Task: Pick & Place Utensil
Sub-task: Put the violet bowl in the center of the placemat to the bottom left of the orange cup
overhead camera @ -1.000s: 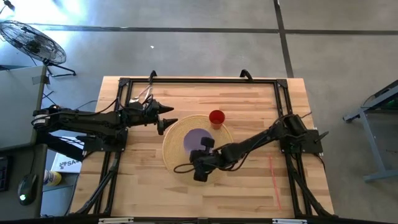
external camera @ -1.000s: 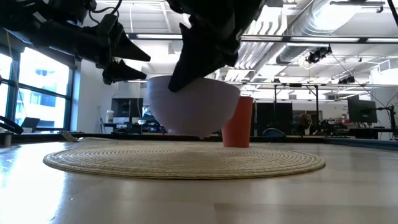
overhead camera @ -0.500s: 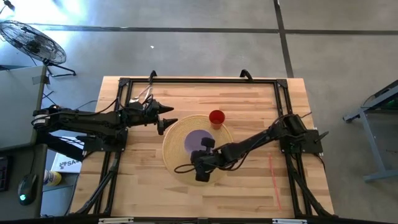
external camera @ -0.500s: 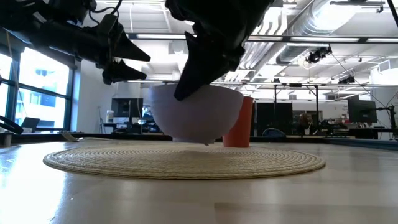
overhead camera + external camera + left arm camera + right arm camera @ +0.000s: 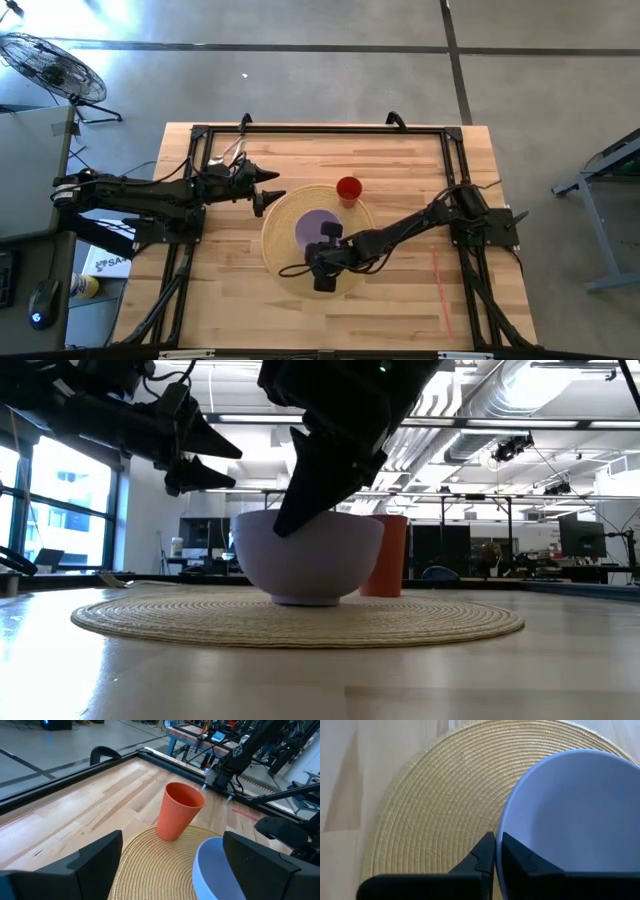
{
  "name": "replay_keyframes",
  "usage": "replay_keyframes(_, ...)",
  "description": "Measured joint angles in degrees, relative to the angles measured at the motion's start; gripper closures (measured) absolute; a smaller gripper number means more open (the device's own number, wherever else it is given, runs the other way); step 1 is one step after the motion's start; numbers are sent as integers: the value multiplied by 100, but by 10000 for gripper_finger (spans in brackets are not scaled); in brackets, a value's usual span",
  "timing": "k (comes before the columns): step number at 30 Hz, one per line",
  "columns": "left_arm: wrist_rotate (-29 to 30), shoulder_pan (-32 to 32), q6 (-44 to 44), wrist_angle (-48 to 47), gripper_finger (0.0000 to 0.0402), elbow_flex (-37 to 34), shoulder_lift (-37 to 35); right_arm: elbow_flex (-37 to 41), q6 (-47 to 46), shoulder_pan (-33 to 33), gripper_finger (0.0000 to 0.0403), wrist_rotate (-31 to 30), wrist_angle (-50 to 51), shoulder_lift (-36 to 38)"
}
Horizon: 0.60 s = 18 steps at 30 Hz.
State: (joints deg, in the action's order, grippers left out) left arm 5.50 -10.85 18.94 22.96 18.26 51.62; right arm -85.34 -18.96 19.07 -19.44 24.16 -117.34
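Right hand (image 5: 495, 851) on one bowl (image 5: 570, 820)

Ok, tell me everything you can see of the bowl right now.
The bowl is pale lavender, round, deep and smooth, empty inside, with a small foot. It sits upright on the woven round placemat, near its middle, its base touching the weave. The right gripper is shut on its near rim, one finger inside, one outside. The orange cup stands just behind it.

The wooden surface (image 5: 400, 160) carries a round woven placemat (image 5: 280, 225); utensils, seemingly, lie near its back left corner (image 5: 228, 150), too small to tell.
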Motion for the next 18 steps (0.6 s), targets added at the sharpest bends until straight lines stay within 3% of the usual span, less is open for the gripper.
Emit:
replay_keyframes(10, -4, 0, 0, -2, 62, 0, 0, 0, 19, 4, 384, -269, 3, 0)
replay_keyframes(18, -7, 0, 0, -2, 62, 0, 0, 0, 144, 7, 335, -277, -8, 0)
